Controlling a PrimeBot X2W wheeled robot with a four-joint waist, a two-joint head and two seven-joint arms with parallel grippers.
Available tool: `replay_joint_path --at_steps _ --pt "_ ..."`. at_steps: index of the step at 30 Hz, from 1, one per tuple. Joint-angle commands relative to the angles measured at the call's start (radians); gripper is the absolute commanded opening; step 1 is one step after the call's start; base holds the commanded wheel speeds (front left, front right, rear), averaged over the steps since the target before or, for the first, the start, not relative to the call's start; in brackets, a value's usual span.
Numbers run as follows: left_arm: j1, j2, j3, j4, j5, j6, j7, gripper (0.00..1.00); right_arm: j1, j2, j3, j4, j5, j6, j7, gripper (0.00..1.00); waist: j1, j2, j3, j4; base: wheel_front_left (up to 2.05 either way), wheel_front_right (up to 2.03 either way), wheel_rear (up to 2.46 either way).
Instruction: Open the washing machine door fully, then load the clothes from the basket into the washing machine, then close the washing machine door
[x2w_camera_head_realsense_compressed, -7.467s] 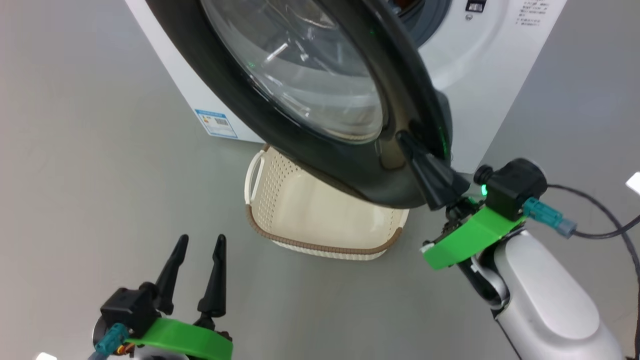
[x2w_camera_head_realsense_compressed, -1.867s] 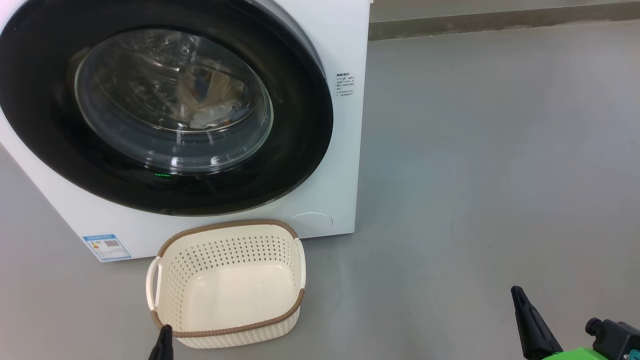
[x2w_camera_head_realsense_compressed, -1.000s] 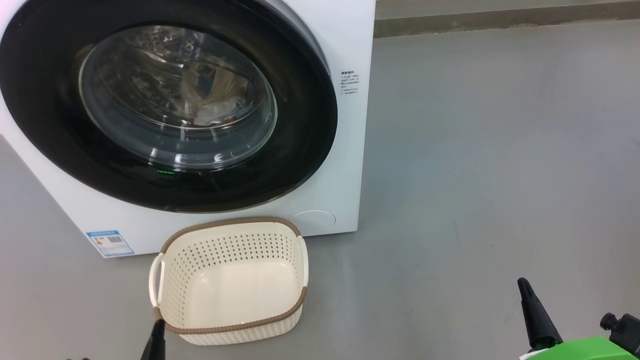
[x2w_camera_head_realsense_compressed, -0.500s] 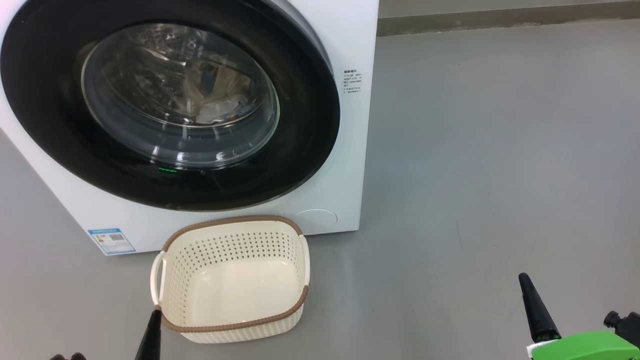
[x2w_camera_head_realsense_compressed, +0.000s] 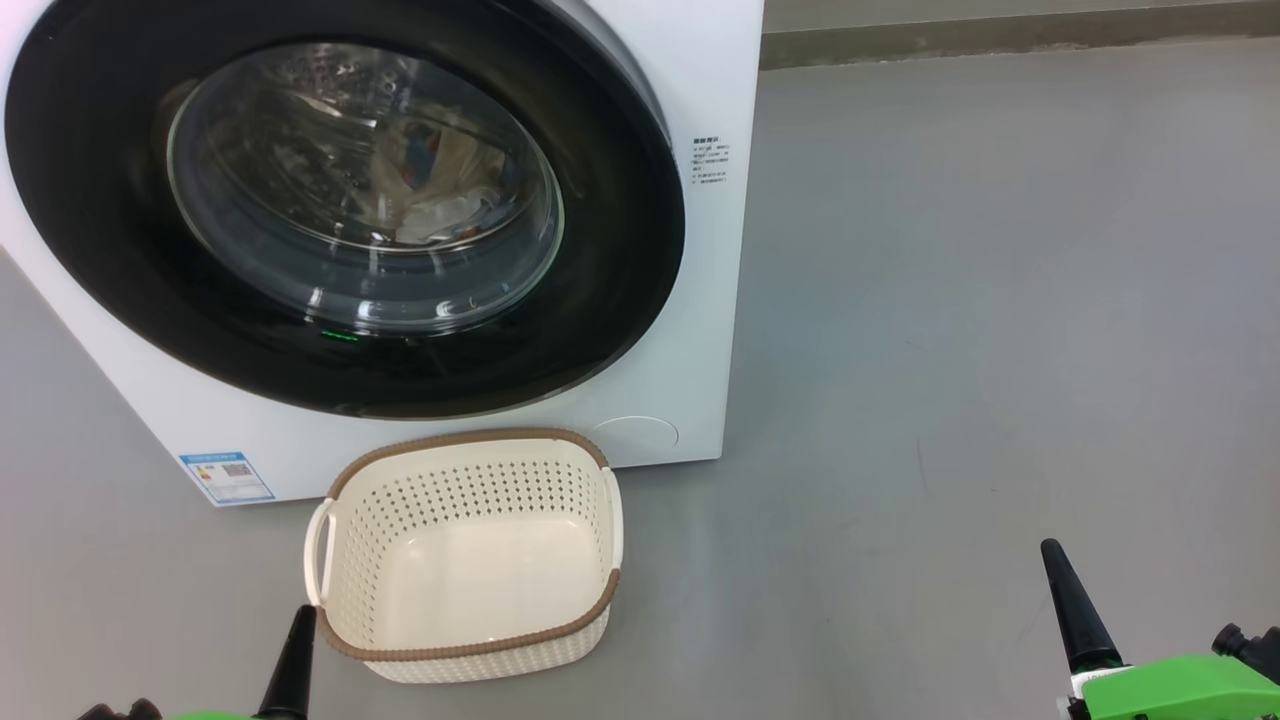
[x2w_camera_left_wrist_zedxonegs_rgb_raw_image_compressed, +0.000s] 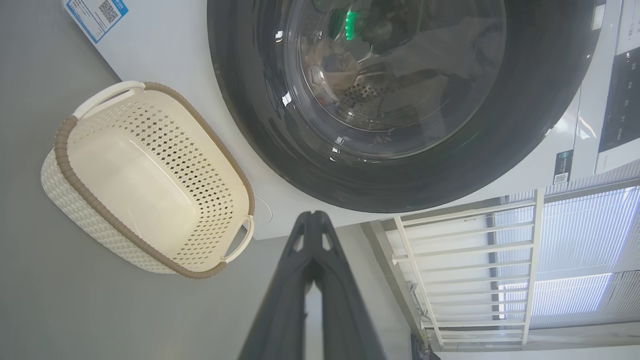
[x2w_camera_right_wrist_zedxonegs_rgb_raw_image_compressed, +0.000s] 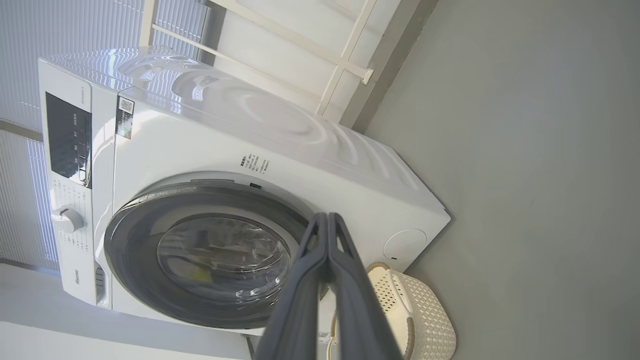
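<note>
At the bottom left of the head view, my left gripper (x2w_camera_head_realsense_compressed: 301, 612) shows as one dark point. Its fingers are pressed together and hold nothing, and the tip is just beside the near left corner of the basket (x2w_camera_head_realsense_compressed: 490, 667); contact cannot be judged. My right gripper (x2w_camera_head_realsense_compressed: 1050, 548), likewise closed and empty, stands well apart to the right over grey floor (x2w_camera_head_realsense_compressed: 950, 300). The basket sits directly before the washing machine (x2w_camera_head_realsense_compressed: 700, 80), its cream bottom in plain sight. Above it, the washing machine door (x2w_camera_head_realsense_compressed: 620, 250) lies flush against the cabinet, shut. Through its glass, the clothes (x2w_camera_head_realsense_compressed: 430, 215) lie inside the drum. A blue label sticker (x2w_camera_head_realsense_compressed: 227, 477) marks the cabinet's lower left corner.
</note>
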Motion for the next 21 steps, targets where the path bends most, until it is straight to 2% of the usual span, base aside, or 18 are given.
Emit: replay_joint_path --at_steps 1,21 --pt "-0.046 0.018 0.030 -0.019 -0.027 -0.002 0.008 0.00 -0.048 -0.004 0.011 -0.021 0.034 -0.004 0.009 0.00 -0.0001 0.0000 0.000 0.001 0.00 0.00 0.00" --pt "-0.079 0.019 0.064 -0.016 -0.220 -0.003 0.067 0.00 -0.079 0.007 -0.006 -0.001 0.254 -0.005 0.069 0.00 -0.0001 0.0000 0.005 0.009 0.00 0.00 0.00"
